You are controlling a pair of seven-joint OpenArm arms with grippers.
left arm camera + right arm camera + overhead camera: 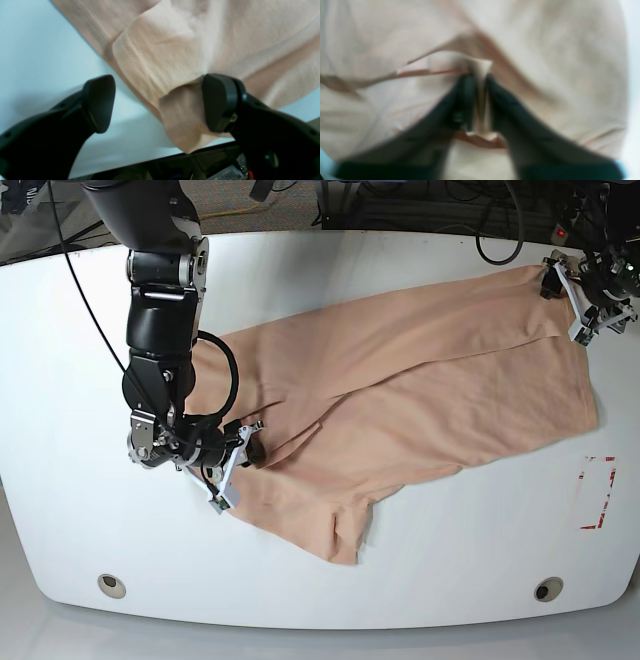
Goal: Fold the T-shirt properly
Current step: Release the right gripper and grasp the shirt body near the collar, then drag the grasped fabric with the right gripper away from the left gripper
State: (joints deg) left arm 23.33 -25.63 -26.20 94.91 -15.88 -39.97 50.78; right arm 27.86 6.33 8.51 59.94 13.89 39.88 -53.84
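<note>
No readable text, brands or nos. anywhere tbh. Only sign-like thing is a red dashed rectangle outline (598, 492) marked on the white surface (470, 560), just past the T-shirt (420, 400) edge, w/ nothing legible in it.

We see glossy black arm segments (160, 300), a looped black cable (225, 370), white gripper brackets (225, 480), and matte black curved fingers (100, 102).
</note>
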